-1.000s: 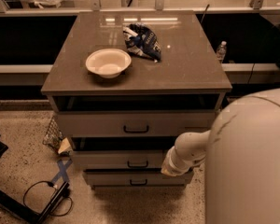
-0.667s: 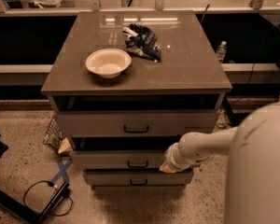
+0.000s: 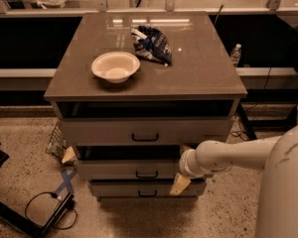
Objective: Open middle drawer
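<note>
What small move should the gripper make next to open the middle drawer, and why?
Probably shift the gripper left toward the black handle of the middle drawer. The gripper sits at the drawer front's right end, and the handle at centre is not held.

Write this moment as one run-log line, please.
task: open middle drawer | gripper: at drawer's right end | handle: not held

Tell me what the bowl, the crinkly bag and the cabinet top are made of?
The bowl looks like paper or foam: matte cream, thin rim. The bag is probably plastic film: it is crumpled and glints. The cabinet top is smooth and glossy, laminate or stone, hard to tell; lights reflect in it. The gripper is at the middle drawer, right end.
</note>
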Robot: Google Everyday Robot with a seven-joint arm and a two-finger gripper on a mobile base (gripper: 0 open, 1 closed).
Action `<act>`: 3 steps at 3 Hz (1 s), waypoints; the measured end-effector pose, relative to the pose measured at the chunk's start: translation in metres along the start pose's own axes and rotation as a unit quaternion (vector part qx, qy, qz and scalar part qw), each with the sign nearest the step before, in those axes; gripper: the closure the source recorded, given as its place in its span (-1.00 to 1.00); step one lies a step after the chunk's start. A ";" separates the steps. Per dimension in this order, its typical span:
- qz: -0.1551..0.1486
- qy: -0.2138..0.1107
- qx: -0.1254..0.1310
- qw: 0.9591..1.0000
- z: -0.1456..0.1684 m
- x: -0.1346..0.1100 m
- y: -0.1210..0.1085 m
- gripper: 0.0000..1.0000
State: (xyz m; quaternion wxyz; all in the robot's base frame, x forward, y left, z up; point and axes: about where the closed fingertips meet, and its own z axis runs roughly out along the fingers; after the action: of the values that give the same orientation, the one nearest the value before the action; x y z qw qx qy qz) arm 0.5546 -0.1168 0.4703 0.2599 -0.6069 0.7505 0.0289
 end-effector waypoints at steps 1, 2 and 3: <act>-0.006 0.013 -0.007 1.000 0.008 -0.001 0.000 -1.00; -0.011 0.039 -0.023 0.999 0.027 0.002 0.004 -1.00; -0.017 0.044 -0.026 0.999 0.032 -0.002 0.003 -1.00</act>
State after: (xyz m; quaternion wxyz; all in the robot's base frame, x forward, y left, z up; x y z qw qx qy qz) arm 0.5637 -0.1029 0.4429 0.2113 -0.6267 0.7499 0.0172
